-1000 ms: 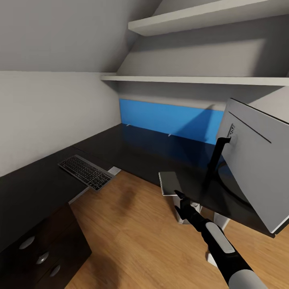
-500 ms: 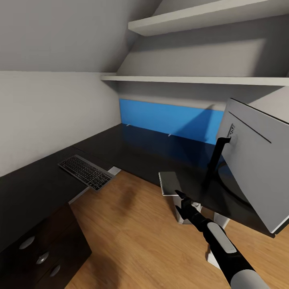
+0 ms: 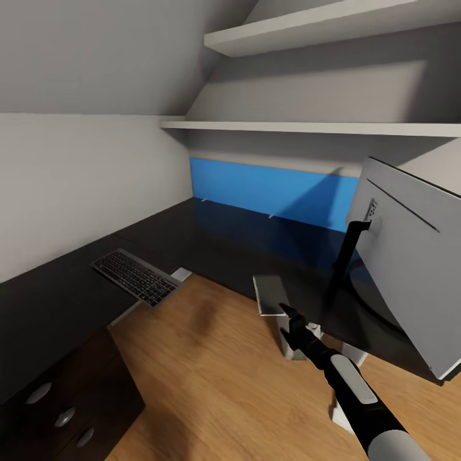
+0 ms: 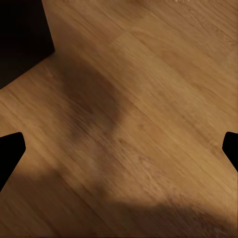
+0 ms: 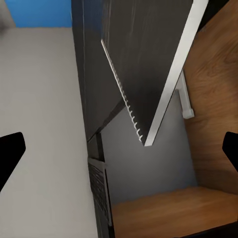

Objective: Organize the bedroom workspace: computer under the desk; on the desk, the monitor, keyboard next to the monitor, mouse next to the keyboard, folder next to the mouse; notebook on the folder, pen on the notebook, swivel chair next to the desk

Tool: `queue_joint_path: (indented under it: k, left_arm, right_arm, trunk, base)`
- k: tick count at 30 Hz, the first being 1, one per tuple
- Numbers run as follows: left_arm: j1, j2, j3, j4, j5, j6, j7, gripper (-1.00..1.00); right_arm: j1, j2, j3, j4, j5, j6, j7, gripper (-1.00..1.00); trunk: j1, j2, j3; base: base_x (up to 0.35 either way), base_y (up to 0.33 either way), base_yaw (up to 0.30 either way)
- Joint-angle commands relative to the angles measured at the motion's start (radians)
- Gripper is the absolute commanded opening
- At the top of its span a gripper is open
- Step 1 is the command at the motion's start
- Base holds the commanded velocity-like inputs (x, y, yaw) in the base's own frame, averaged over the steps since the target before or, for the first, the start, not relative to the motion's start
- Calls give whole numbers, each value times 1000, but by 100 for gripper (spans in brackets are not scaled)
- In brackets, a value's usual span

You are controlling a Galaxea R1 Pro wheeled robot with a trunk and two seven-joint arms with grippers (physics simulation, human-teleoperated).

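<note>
Notebook (image 3: 269,294): thin grey rectangle, lying at the near edge of the desk (image 3: 211,240) in the lower centre of the head view, partly overhanging the floor, just beside the monitor's foot.

Right gripper (image 3: 286,312): at the end of a black arm rising from the lower right, tips right at the notebook's near corner; contact could not be confirmed. In the right wrist view its fingertips (image 5: 11,148) stood wide apart with the notebook's corner between them.

Monitor (image 3: 410,256): silver-grey back toward the viewer, on the desk at the right edge, thin black neck (image 3: 349,250) upright.

Keyboard (image 3: 136,275): dark keys, silver frame, at centre left, resting on the black desktop with one end jutting past its edge; well apart from the monitor.

Left gripper (image 4: 119,148): spread wide and holding nothing, over the bare wood floor (image 4: 148,74).

Also noted: blue panel (image 3: 272,192) along the back wall, white shelves (image 3: 307,127) above, black drawer unit (image 3: 64,410) at the lower left.

Step judged in hand: reaching for the notebook. The next move would call for settling the open fingers over the overhanging edge and pinching the thin cover without nudging it off the desk.
</note>
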Motion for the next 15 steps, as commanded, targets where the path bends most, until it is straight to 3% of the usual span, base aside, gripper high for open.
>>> queue_joint_path:
  k: [1, 15]
  left_arm:
    - [-1, 0, -9, 0, 4, -4, 7, 100]
    - [-1, 0, -8, 0, 5, -4, 7, 100]
  right_arm:
    - [-1, -1, 2, 0, -5, 1, 2, 100]
    - [-1, -2, 1, 0, -5, 1, 1, 100]
  trunk:
    - [0, 0, -1]
    - [0, 0, -1]
  base:
    - [159, 0, 0]
    - [43, 0, 0]
